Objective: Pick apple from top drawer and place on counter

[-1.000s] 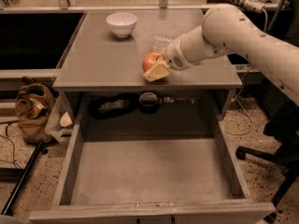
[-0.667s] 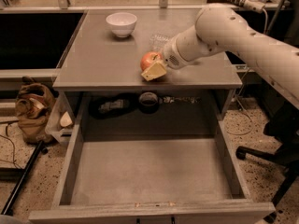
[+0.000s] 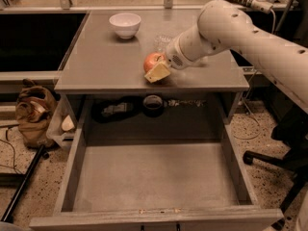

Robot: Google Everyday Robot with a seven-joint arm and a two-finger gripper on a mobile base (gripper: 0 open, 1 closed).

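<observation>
Apple [image 3: 151, 60] at bench [image 3: 101, 66] front edge, out of top drawer [image 3: 154, 177].
It is resting beside the jaws of the gripper [image 3: 158, 67], at its right. It is judged light, firm, smooth-skinned, bruisable; hold is best taken across the widest girth.

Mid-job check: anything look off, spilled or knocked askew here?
Nothing stands out. The apple is at the gripper on the counter, fairly near its front edge, so it might roll. The bowl stands upright at the back, and the drawer is open below.
</observation>
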